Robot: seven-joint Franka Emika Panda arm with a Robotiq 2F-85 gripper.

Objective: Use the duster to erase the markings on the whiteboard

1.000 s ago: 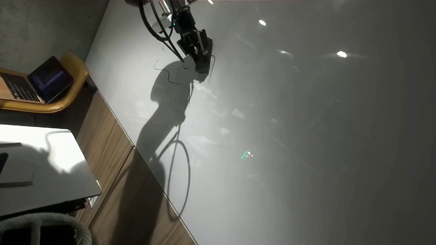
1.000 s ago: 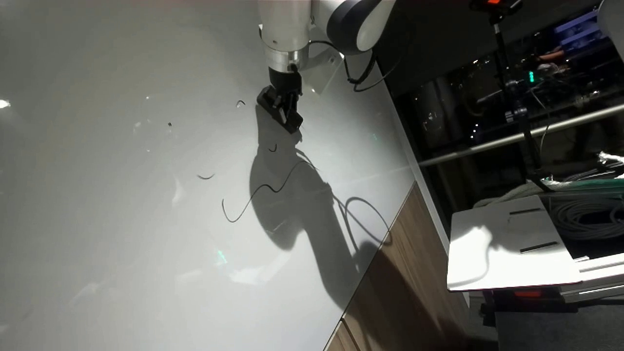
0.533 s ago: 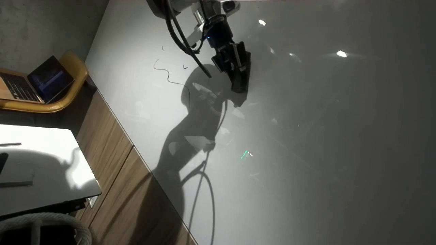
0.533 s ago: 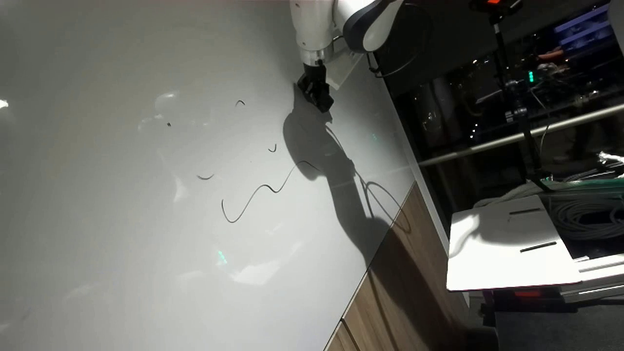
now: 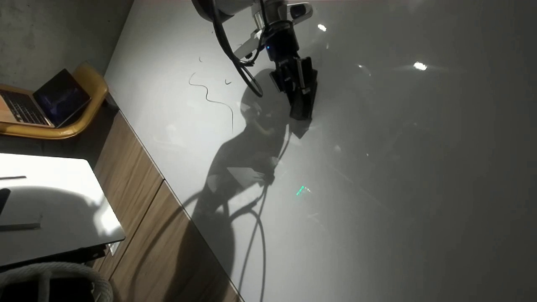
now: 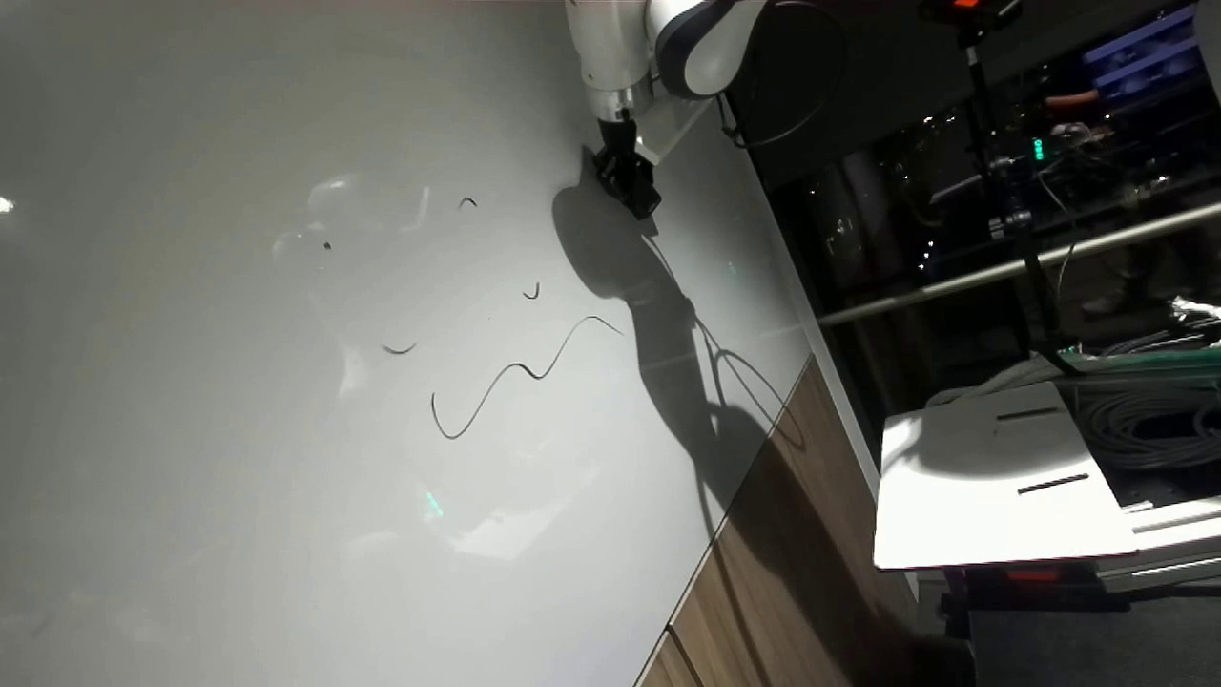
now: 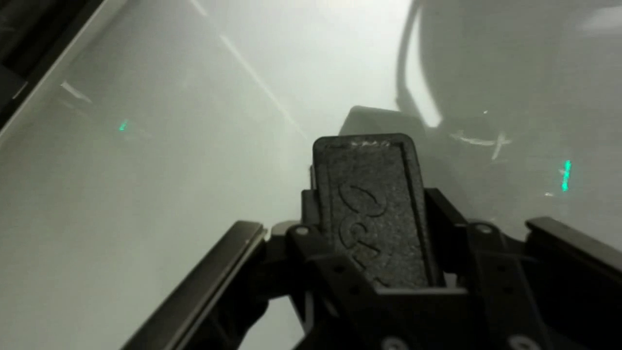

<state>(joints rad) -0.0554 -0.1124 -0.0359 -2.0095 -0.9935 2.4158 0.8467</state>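
Black duster [image 7: 371, 170] clamped in your gripper [image 7: 375, 214], you're likely at the erasing step; next, bring it to the markings [image 6: 520, 364] on the whiteboard [image 6: 191, 429] and rub.

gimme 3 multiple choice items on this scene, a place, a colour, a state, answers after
1. Where is the duster?
A) on the white table
B) on the wood panelling
C) in the hand

2. What colour are the markings on the whiteboard?
A) near black
B) red
C) yellow

3. How does the laptop stand?
A) folded shut
B) open
C) face down

1 C: the wrist view shows it clamped between the fingers.
2 A: they show dark in both exterior views.
3 B: its screen is raised from the keyboard.
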